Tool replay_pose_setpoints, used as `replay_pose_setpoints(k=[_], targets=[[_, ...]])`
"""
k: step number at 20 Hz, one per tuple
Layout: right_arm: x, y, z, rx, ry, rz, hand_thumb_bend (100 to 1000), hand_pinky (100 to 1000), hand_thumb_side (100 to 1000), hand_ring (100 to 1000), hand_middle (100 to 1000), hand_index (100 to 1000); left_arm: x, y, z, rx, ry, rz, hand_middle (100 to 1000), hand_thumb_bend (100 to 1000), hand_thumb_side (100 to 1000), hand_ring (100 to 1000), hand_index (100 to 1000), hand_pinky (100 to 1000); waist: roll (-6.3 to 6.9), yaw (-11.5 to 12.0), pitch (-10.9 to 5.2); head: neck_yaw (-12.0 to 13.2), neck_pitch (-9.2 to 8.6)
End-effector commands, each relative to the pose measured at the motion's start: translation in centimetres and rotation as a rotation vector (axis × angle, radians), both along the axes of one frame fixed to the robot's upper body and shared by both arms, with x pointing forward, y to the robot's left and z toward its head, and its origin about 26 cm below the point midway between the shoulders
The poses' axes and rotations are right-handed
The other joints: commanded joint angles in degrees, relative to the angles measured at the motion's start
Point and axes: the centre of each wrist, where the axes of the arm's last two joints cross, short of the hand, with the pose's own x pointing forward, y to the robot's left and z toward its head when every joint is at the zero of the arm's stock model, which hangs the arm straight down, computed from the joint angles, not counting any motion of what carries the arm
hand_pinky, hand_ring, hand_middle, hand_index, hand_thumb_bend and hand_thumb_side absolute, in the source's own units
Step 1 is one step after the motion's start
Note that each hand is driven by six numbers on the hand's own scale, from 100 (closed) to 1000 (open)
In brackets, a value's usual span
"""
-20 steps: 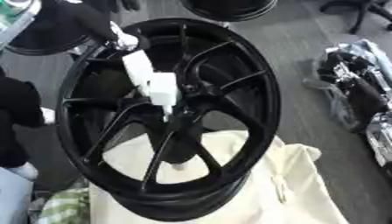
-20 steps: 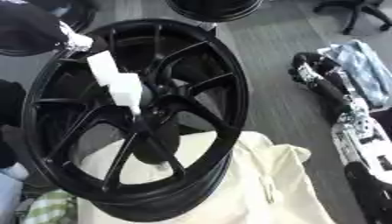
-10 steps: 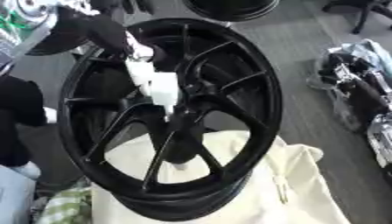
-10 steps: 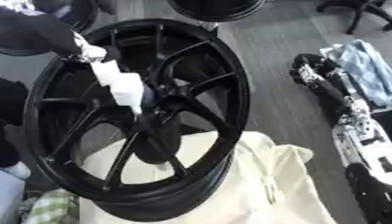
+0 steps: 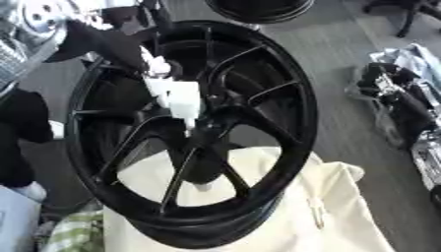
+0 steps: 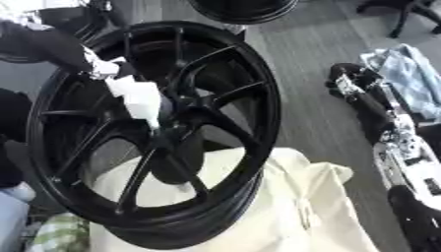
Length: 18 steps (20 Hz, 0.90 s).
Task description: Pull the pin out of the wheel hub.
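Note:
A black spoked wheel [image 5: 284, 123] stands tilted on a cream cloth [image 5: 344, 216]. The white pin [image 5: 179, 96], a blocky piece narrowing to a thin stem, sticks out of the hub [image 5: 200, 129] up and to the left. My left hand [image 5: 136, 55] comes in from the upper left, black, and its fingers are still nearly open at the pin's small upper end [image 6: 103, 68]. The pin's stem still sits in the hub. My right hand lies on the right by the blue cloth.
Another black rim [image 5: 258, 7] lies at the top edge and my silver left arm at the top left. My right arm and a blue cloth [image 6: 405, 78] crowd the floor on the right. A dark shape [image 5: 21, 133] stands at the left edge.
My left hand has come down and to the right from the wheel's upper rim onto the pin's upper end. The wheel and pin have stayed in place.

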Motion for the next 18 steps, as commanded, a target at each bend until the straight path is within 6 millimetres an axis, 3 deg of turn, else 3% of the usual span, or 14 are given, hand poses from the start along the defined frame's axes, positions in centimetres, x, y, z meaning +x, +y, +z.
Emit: replay_pose_setpoints(k=[1,7,15,18], targets=[[0.05,-0.14,0.79,-0.021,-0.017,0.002,257,806,392,717,630,735,0.2,1.05,0.59,0.024,0.05,0.086,790,402,434,823,822,882,-0.2,-0.05,-0.66,-0.11,-0.13],[0.08,-0.07,0.74,-0.023,-0.016,0.005,256,807,394,717,630,735,0.37,1.33,0.33,0.019,0.06,0.103,784,283,406,816,815,874,-0.22,0.05,-0.38,-0.09,-0.13],[0.09,-0.03,0.77,-0.025,-0.017,0.007,256,807,395,717,630,734,0.35,1.35,0.25,0.011,0.06,0.108,781,271,411,812,813,868,-0.21,-0.04,-0.07,-0.02,-0.13],[0.09,-0.02,0.79,-0.026,-0.017,0.007,255,807,396,717,630,734,0.49,1.45,0.03,0.015,0.066,0.109,792,318,435,821,821,875,-0.19,-0.12,0.11,0.11,-0.13]])
